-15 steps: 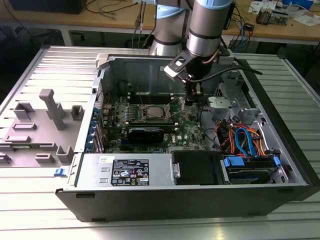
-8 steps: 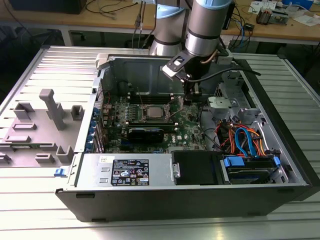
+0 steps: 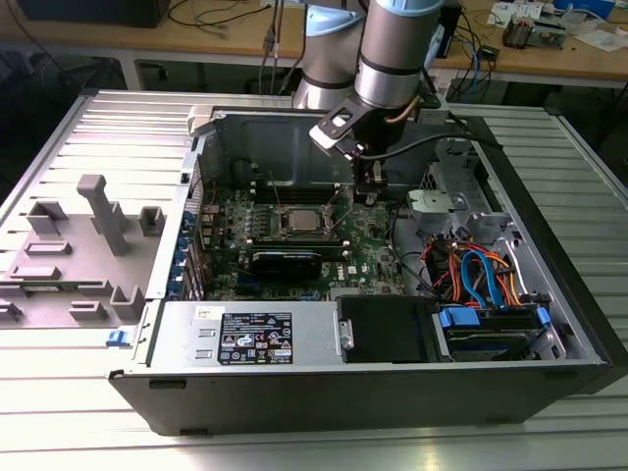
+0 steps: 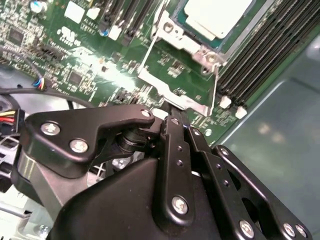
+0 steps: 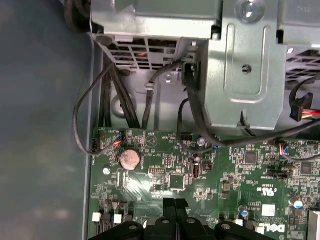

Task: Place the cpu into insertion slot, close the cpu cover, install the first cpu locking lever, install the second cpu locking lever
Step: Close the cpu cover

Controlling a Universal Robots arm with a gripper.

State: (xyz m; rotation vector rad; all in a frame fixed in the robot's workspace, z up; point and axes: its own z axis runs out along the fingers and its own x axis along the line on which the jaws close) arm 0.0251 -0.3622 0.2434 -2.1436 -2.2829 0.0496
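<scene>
Starting at the gripper (image 5: 175, 204): its two fingers are pressed together, with nothing seen between them. Judged purpose: a closed tip serves as a blunt pusher for plate or lever work, not for carrying. In the exterior view the gripper (image 3: 371, 191) hangs low over the board (image 3: 378, 257), just beside the slot (image 3: 284, 226) on the exterior view's right. In the second wrist view its tip sits near a silvery tab (image 4: 172, 90) at the socket's edge. Whether they touch cannot be told.

The cpu (image 4: 217, 14) lies flat in the slot: square, dull silver top up, level with its surround. Placement appears done. The cover (image 4: 192, 47), a thin silvery frame, appears to stand raised beside the chip. It is not latched. Black RAM slots (image 4: 265, 55) run alongside. The case (image 3: 275, 142) lies on its side and open, which presents the board upward to the arm.
</scene>
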